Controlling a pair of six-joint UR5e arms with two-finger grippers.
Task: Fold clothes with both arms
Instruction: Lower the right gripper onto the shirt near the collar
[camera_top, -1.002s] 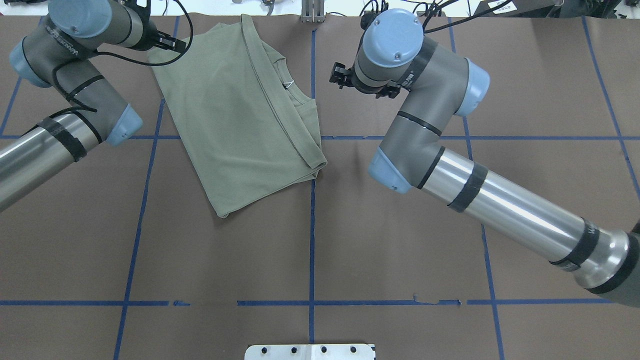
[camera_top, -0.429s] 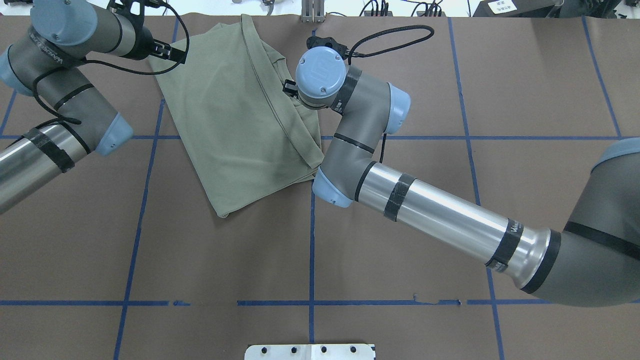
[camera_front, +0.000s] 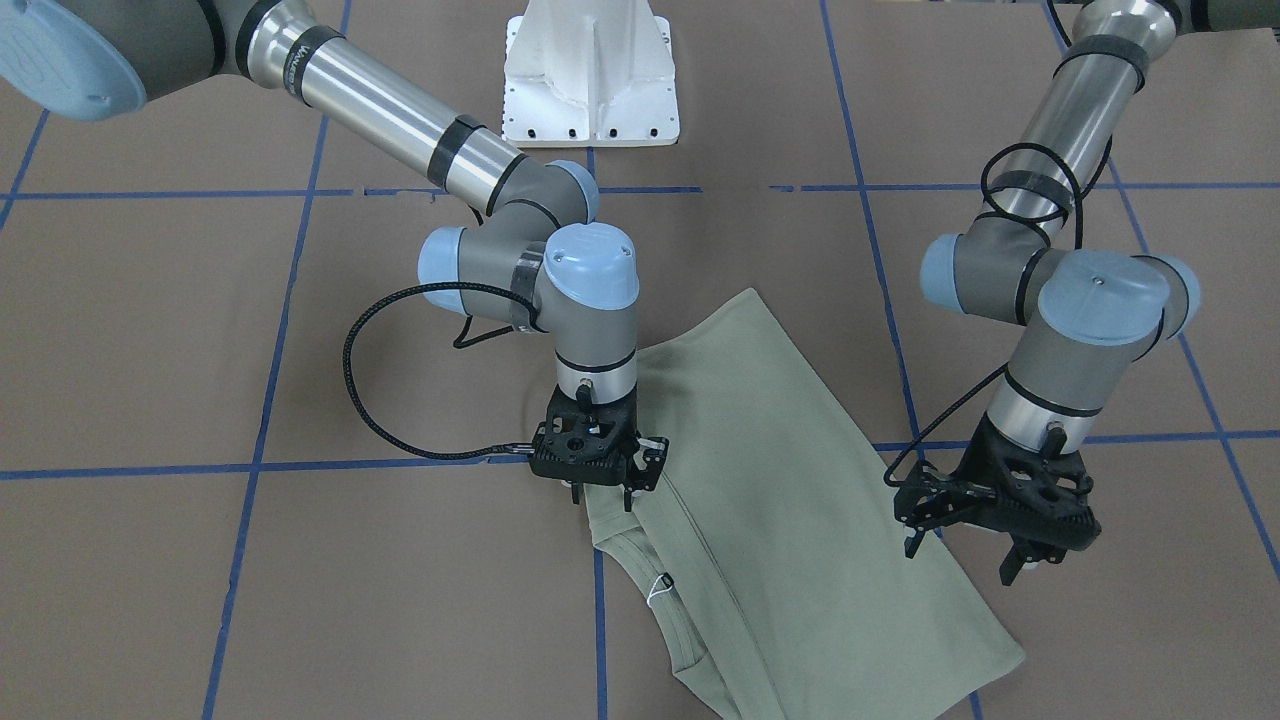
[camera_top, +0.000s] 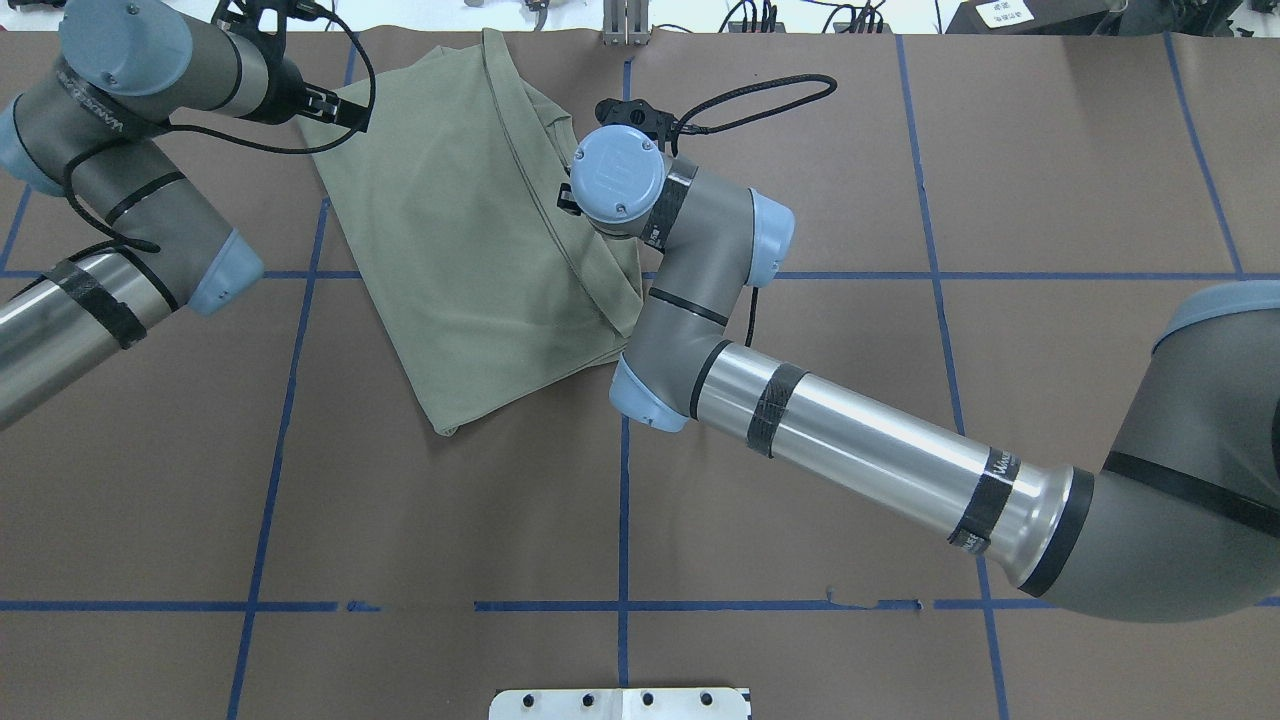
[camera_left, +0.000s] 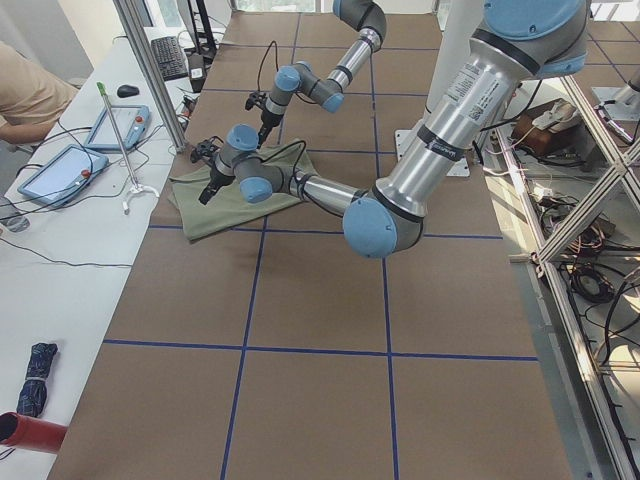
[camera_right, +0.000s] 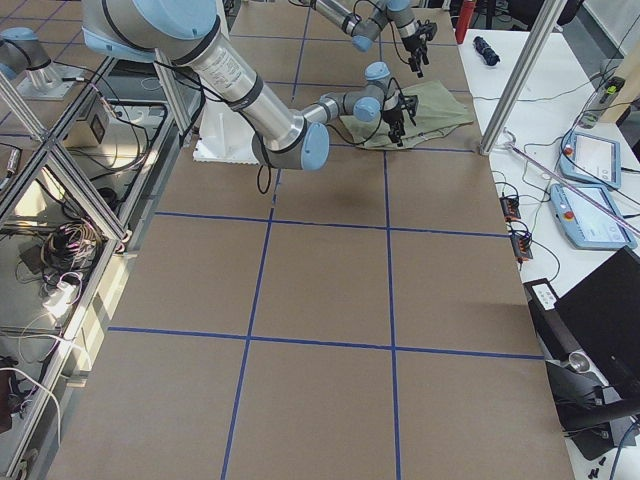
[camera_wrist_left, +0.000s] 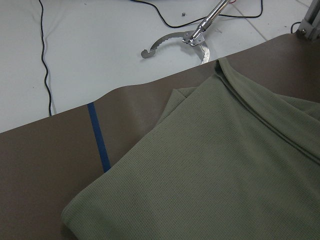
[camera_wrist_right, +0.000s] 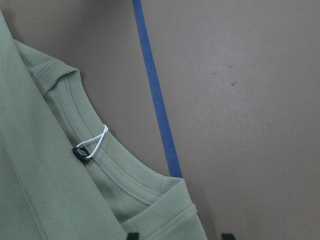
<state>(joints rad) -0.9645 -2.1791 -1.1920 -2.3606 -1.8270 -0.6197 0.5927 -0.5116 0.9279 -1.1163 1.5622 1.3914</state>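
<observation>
A white pedestal (camera_front: 590, 60) stands on the brown, blue-taped table (camera_front: 150, 330).

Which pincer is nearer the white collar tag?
Right. The right pincer is at the collar edge of the shirt, close beside the tag. The left pincer is across the shirt, over its opposite edge.

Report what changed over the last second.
The right arm swung left, from clear of the shirt to its edge by the collar. The right gripper now stands there with jaws open and nothing grasped. The left gripper, open, barely shifted at the shirt's far corner. The shirt lies as before.
</observation>
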